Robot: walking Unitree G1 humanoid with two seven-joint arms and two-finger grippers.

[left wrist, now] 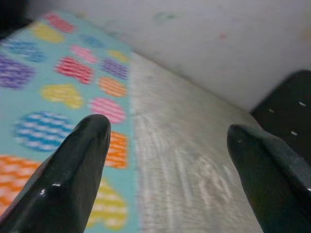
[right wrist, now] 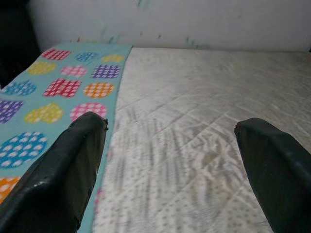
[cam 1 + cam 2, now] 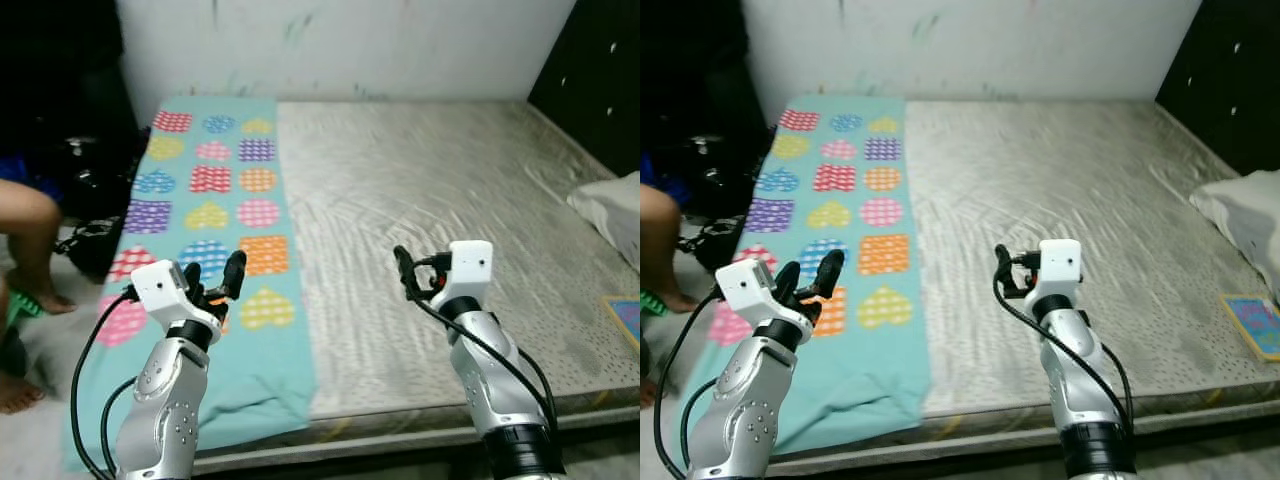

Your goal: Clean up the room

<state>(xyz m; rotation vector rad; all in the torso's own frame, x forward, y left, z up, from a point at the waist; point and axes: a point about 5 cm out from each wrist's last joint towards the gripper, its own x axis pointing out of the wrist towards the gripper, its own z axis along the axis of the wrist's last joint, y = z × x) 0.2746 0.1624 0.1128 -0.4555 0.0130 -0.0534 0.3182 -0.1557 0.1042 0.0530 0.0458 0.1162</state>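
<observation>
I see the grey mattress [image 3: 430, 210] ahead, and I'll place everything against it. A turquoise blanket [image 3: 215, 190] printed with coloured hearts lies flat along the mattress's left strip, running from the wall to the near edge and hanging over it. My left gripper [image 3: 215, 283] hovers above the near part of that blanket, fingers spread apart, nothing between them. My right gripper [image 3: 408, 272] hangs over the bare middle of the mattress, just right of the blanket's edge, fingers also spread and empty. A white pillow [image 3: 612, 205] sits at the mattress's right edge, with a small colourful book [image 3: 1252, 322] nearer the front corner. A person's leg [image 3: 28, 235] shows beyond the mattress's left side.
</observation>
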